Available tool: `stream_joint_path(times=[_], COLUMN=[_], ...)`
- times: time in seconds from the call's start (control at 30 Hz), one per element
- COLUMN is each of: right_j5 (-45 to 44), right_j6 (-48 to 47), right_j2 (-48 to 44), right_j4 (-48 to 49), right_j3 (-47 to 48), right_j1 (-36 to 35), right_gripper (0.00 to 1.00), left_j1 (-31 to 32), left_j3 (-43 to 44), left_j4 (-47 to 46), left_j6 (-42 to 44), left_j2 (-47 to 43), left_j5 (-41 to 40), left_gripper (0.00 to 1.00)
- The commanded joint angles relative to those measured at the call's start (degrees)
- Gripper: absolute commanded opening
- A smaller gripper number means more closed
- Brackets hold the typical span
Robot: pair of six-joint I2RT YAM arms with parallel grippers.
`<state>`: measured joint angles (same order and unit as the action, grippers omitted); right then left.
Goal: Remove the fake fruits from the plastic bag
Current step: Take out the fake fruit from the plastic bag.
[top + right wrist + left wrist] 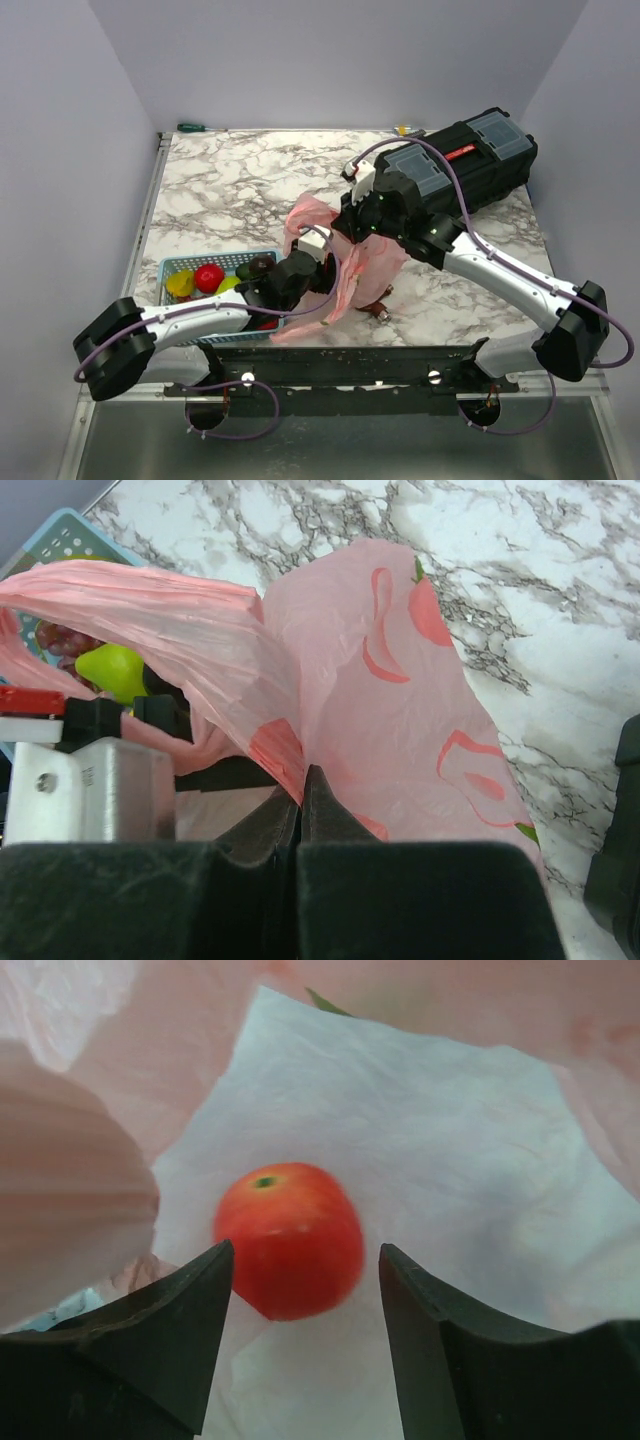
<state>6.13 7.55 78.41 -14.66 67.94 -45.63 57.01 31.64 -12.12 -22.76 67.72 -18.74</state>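
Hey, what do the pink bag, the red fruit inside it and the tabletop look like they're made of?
The pink bag looks like thin translucent plastic film: it crinkles and folds. The red fruit seems smooth moulded plastic with a soft sheen, though the view is blurred. The tabletop looks like white marble with grey veins, possibly a printed laminate.

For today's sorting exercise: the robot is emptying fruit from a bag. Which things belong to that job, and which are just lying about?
Job: pink plastic bag, red fruit inside it, left pincer, right pincer.
Lying about: black toolbox, green-handled screwdriver.
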Motion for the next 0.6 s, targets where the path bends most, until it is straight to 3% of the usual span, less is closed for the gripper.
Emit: stream_joint_path(times=[0.0,0.13,0.3,0.57], right_j5=[2.6,3.7,3.9,2.7], right_j6=[1.0,1.7,1.9,1.4], right_j2=[-0.4,-1.0,-2.7,-4.2], right_j4=[1.3,1.6,1.8,0.4], right_j3=[-1.5,-2.6,-4.2,-6.1], right_j1=[0.1,0.1,0.1,0.1], right_gripper=[0.01,0.01,0.01,0.01], left_j1=[0.0,0.1,0.1,0.2], left_j3=[3.8,7.2,10.9,12.3], left_j4=[1.6,3.2,4.4,6.5], left_j6=[-1.5,-2.4,-0.7,-4.1], left_j2=[5.1,9.8,16.6,24.3], left_j5=[-10.4,-12.3,-12.1,-6.2], left_gripper=[0.62,0.72,0.78,0.78])
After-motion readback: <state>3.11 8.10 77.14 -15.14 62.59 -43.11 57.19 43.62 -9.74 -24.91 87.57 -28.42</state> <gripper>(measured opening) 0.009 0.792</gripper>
